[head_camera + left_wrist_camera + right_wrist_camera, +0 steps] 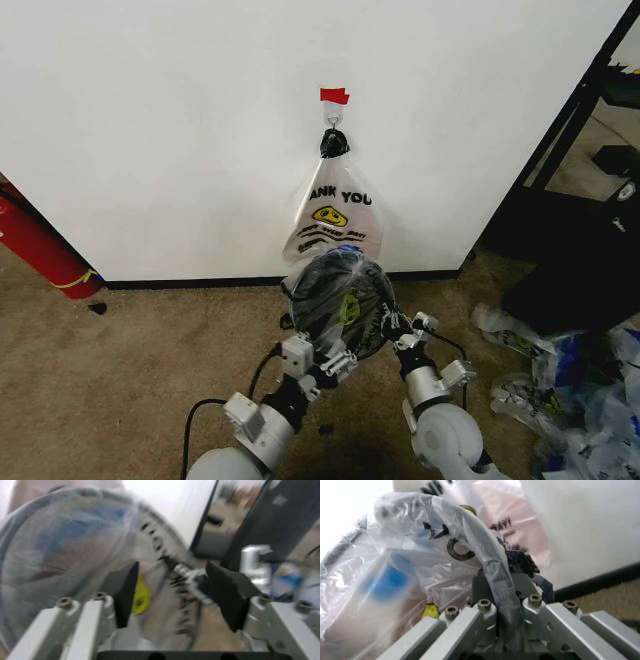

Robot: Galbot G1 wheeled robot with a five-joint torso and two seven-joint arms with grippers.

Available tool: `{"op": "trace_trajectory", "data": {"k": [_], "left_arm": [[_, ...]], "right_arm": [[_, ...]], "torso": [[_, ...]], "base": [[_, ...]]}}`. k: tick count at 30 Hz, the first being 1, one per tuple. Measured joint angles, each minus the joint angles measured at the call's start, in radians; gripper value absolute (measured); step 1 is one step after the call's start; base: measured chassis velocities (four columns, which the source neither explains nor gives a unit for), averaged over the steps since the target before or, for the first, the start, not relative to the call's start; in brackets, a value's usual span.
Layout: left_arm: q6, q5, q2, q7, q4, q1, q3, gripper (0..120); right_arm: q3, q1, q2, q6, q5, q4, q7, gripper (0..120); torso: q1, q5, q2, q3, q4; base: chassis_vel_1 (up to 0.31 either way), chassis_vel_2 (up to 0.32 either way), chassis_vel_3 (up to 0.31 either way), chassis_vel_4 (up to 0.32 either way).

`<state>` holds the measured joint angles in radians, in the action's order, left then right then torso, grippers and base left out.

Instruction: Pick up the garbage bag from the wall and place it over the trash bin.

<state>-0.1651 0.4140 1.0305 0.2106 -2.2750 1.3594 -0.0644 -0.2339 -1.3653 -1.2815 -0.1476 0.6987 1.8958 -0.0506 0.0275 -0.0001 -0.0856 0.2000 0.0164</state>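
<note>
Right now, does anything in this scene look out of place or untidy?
Yes. Crumpled plastic bags lie scattered on the carpet at the right, beside the black shelf. The garbage bag covers the trash bin unevenly, a loose fold pinched in the right gripper. The left gripper has open fingers.

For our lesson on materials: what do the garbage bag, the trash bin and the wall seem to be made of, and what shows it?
Garbage bag: thin, glossy, see-through plastic film, as its creases and shine suggest; the right claw pinches a fold.
Trash bin: black mesh, probably metal wire; its fine grid shows through the film.
Wall: smooth, matte white surface, likely painted; the look leaves the material open.
</note>
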Motion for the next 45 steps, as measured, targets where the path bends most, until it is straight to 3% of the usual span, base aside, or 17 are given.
{"op": "trace_trajectory", "data": {"k": [1,7,14,16,24,36,45], "left_arm": [[0.000,0.000,0.000,0.000,0.000,0.000,0.000,53],[-0.292,0.148,-0.090,0.243,0.010,-0.301,-0.132,26],[-0.418,0.278,-0.099,0.401,0.075,-0.501,-0.302,1],[-0.444,0.318,-0.086,0.432,0.079,-0.526,-0.323,0],[-0.490,0.306,-0.049,0.488,0.172,-0.599,-0.377,0],[-0.503,0.241,-0.037,0.492,0.287,-0.645,-0.379,0],[-0.492,0.200,-0.016,0.490,0.376,-0.672,-0.366,0]], "right_arm": [[0.000,0.000,0.000,0.000,0.000,0.000,0.000,0],[0.009,-0.002,-0.004,-0.024,-0.092,-0.012,0.035,0],[0.015,0.012,-0.010,-0.028,-0.125,-0.031,0.037,0],[0.016,0.014,-0.011,-0.032,-0.139,-0.037,0.040,0],[0.017,-0.010,-0.005,-0.047,-0.176,-0.008,0.052,0],[0.056,-0.038,0.000,-0.065,-0.268,0.037,0.048,0],[0.096,-0.032,0.002,-0.057,-0.222,0.041,0.046,0]], "torso": [[0.000,0.0000,0.000,0.000,0.0000],[0.000,0.0001,0.000,0.000,0.0003],[0.000,0.0001,0.000,0.000,0.0001],[0.000,0.0002,0.000,0.000,0.0000],[0.000,0.0001,0.000,0.000,0.0000],[0.000,0.0001,0.000,0.000,0.0001],[0.000,0.0002,0.000,0.000,-0.0001]], "base": [[0.000,0.000,0.000,0.000],[0.000,0.000,0.000,0.000],[0.000,0.000,0.000,0.000],[0.000,0.000,0.000,0.000],[0.000,0.000,0.000,0.000],[0.000,0.000,0.000,0.000],[0.000,0.000,0.000,0.000]]}}
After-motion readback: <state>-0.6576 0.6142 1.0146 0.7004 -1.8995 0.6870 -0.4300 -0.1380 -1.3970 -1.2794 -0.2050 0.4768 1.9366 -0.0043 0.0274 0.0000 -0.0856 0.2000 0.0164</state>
